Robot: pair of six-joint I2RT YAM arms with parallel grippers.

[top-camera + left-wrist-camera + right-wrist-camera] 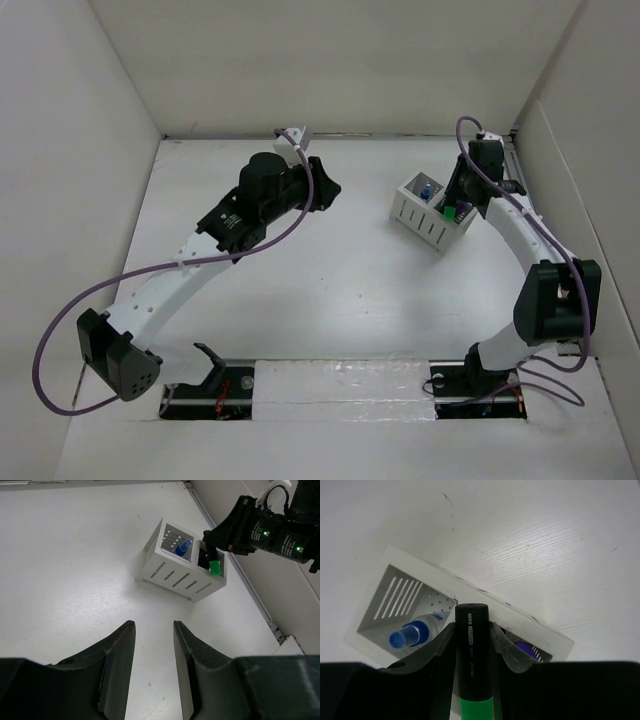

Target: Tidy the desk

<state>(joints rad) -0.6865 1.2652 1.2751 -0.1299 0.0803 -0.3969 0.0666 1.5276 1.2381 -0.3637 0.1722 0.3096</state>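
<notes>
Desk [300, 300]: white matte top, spread beneath both grippers and reaching out ahead of them to the white panel walls [60, 150]. A metal rail [250, 592] runs along the desk's edge just beyond the right gripper.

Left arm [190, 270]: bent over the left half of the desk. Right arm [530, 260]: arched over the right side.

White two-compartment box [425, 222]: slotted sides, standing on the desk directly below the right gripper. It sits well ahead of the left gripper and off toward its right.

Left gripper [154, 670]: fingers parted, nothing between them, only bare desk showing in the gap. It hangs above the desk, touching nothing visible.

Right gripper [471, 650]: clamped on a marker, one finger pressed to each side of the barrel. It is poised over the box, above the wall between the two compartments.

Marker [471, 630]: black barrel with a green section nearer the wrist camera, printed lettering along the barrel. Seen from the left wrist, its green end sits at the rim of the compartment nearer the rail. Whether it touches the box, cannot tell.

Blue-capped item [410, 634]: inside the compartment to the left of the right gripper's fingers.

Purple item [525, 647]: partly hidden behind the right-hand finger, in the other compartment.
</notes>
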